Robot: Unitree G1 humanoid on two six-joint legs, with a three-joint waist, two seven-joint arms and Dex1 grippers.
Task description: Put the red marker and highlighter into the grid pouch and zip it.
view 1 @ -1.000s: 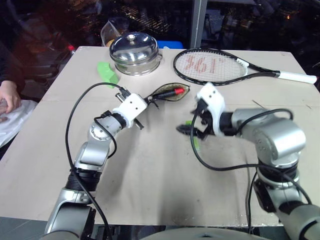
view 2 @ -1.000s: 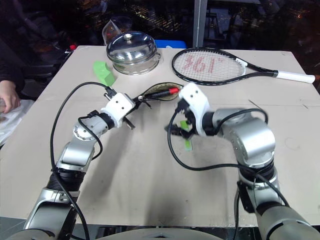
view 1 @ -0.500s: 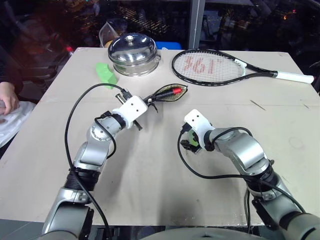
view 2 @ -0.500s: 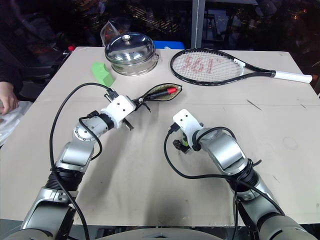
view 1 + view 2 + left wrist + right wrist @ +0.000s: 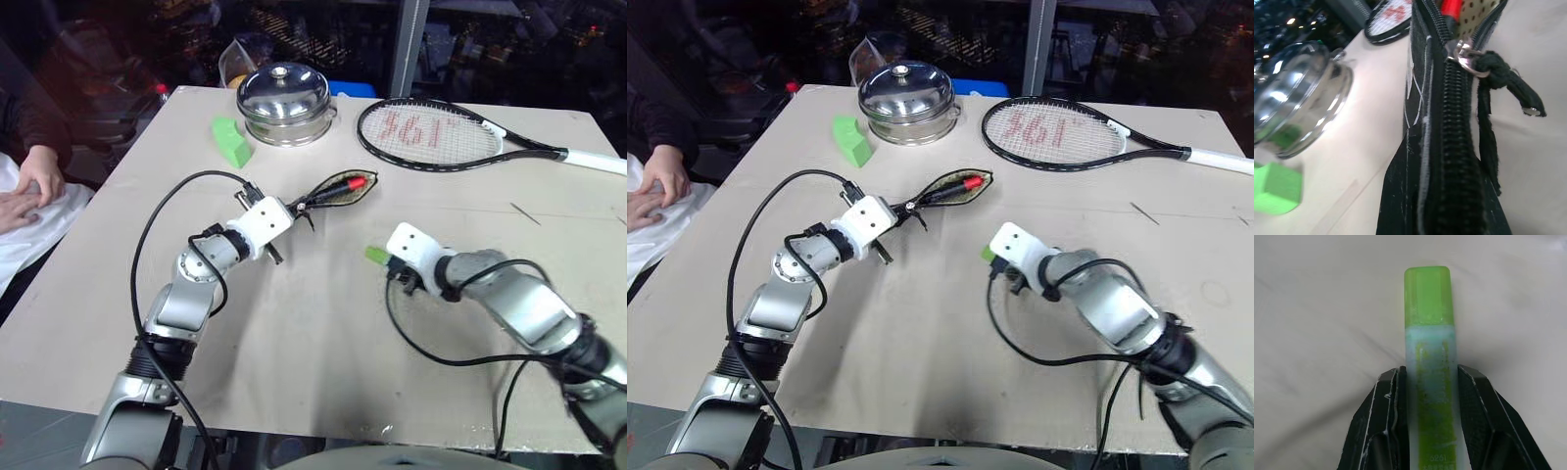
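On the table [image 5: 313, 372], centre: grid pouch [image 5: 338, 190], mouth open, held up at its zipper end by the left gripper [image 5: 294, 209], clenched on the fabric. Red marker [image 5: 354, 182] already inside, red tip showing at the opening. Highlighter [image 5: 1431, 377]: pale green body, bright green cap, now pinched between the black fingers [image 5: 1378, 421] of the right gripper [image 5: 390, 262], which a second ago stood spread above it and has since dropped and closed. Judgement: pick-up done; carrying to the pouch mouth, insertion and zipping remain. Nearby, unrelated: steel pot [image 5: 286, 103], tennis racket [image 5: 441, 137], green block [image 5: 231, 141].
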